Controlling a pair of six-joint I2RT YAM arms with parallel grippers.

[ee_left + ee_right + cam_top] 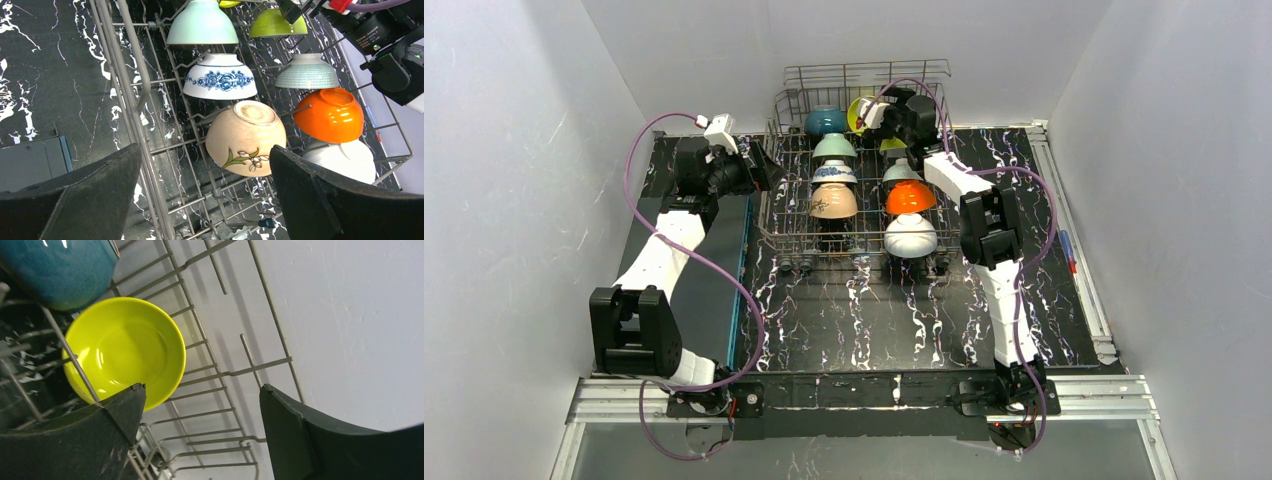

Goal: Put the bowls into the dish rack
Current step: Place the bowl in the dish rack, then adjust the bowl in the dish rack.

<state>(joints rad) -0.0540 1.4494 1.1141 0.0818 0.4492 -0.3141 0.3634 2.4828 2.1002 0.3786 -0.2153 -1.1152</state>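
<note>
The grey wire dish rack [780, 222] stands at the table's far middle. Bowls sit upside down on its tines in two rows: teal [827, 121], mint [834, 147], blue-patterned white [834, 171] and tan [833, 201] on the left; grey-green [901, 171], orange [910, 196] and white [910, 236] on the right. A yellow-green bowl [125, 350] stands on edge at the far end beside the teal bowl [55, 270]. My right gripper [200, 410] is open and empty just beside it. My left gripper [205, 160] is open and empty over the rack's left side, near the tan bowl [245, 137].
A second yellow-green bowl [277, 22] sits upside down behind the grey-green one [306, 72]. A dark blue-edged panel [724, 270] lies left of the rack. White walls close in on three sides. Metal rails [1074, 250] run along the table's right edge.
</note>
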